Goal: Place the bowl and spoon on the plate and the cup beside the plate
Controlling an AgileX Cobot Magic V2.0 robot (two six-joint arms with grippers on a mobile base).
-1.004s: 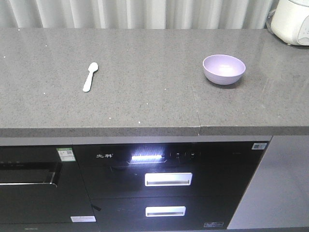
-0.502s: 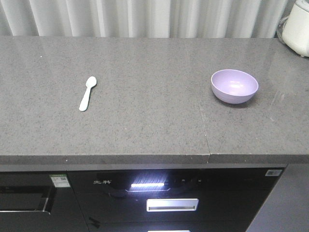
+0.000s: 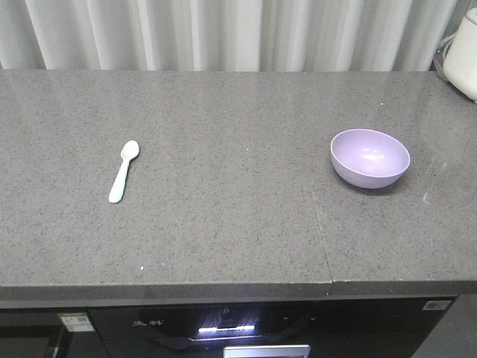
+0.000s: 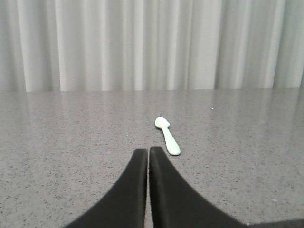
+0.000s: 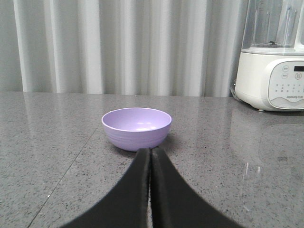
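Spoon (image 3: 124, 171) lies at nine o'clock on the counter (image 3: 223, 134), bowl (image 3: 370, 157) at three. Left gripper (image 4: 148, 153) and right gripper (image 5: 150, 154): jaws pressed together, empty.

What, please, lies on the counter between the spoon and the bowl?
Nothing stands between the spoon and the bowl: only bare grey countertop, crossed by a thin seam nearer the bowl. The front-facing view shows this.
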